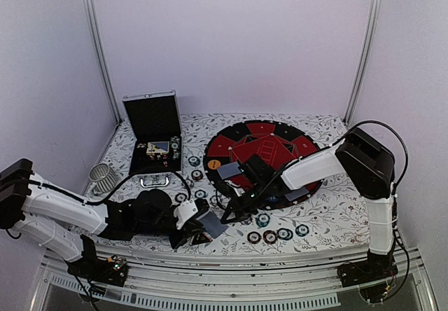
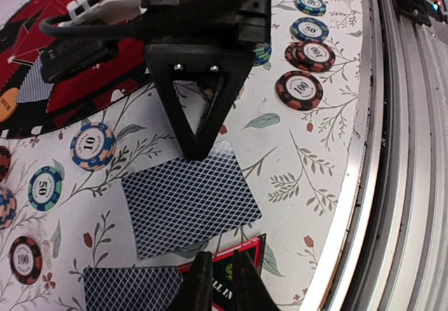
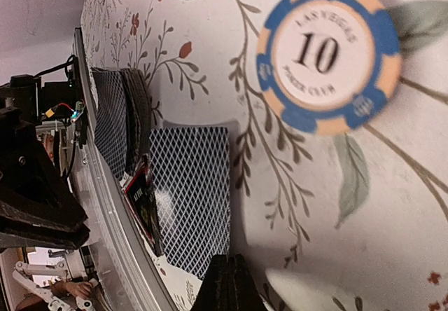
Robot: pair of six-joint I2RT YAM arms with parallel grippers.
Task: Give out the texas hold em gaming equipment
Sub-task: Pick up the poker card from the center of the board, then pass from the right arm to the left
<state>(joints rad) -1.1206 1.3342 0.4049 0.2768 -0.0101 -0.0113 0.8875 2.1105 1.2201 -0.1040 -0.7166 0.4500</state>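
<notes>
A grey-blue-backed playing card (image 2: 189,202) lies flat near the table's front edge. My right gripper (image 2: 199,153) is shut, its tip resting on the card's far edge; the right wrist view shows the same card (image 3: 192,199) just past the closed tip (image 3: 227,262). My left gripper (image 2: 222,258) comes in from the near side, slightly open above the small red-black triangle (image 2: 245,251) marked ALL IN. A second card (image 2: 133,290) lies left of those fingers. A blue-and-orange 10 chip (image 2: 92,146) sits left of the right gripper. In the top view both grippers (image 1: 198,238) (image 1: 225,220) meet at the card (image 1: 212,225).
The round red-and-black mat (image 1: 280,146) holds cards and an orange button (image 1: 214,164). The open black case (image 1: 152,118) stands at the back left, a metal cup (image 1: 103,178) beside it. A row of chips (image 1: 270,237) lies front right. The table's metal rail (image 2: 364,185) runs close by.
</notes>
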